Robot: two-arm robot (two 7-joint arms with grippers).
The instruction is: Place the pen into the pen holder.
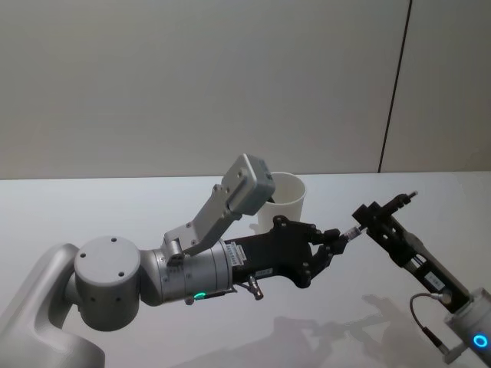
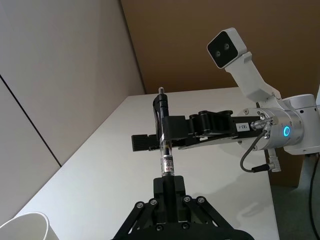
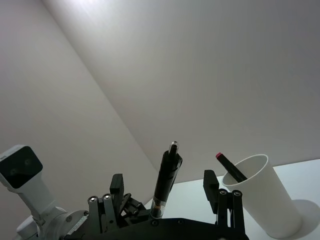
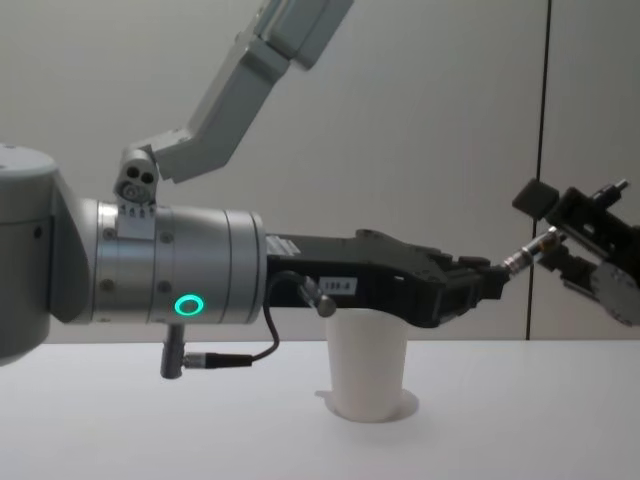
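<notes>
Handover: the pen, centre frame, is clamped by the left gripper. The right gripper is spread open around it. Judged next: carriage to the pen holder, tip lowered inside.

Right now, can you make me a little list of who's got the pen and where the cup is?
pen: black with a clear end, up in the air over the table
left gripper: shut on the pen's clear end
right gripper: open, one finger on each side of the pen
pen holder: white paper cup, upright on the table, beyond the left gripper
second pen: black with a red end, leaning inside the pen holder
table: white
pen in the pen holder yet: no
</notes>
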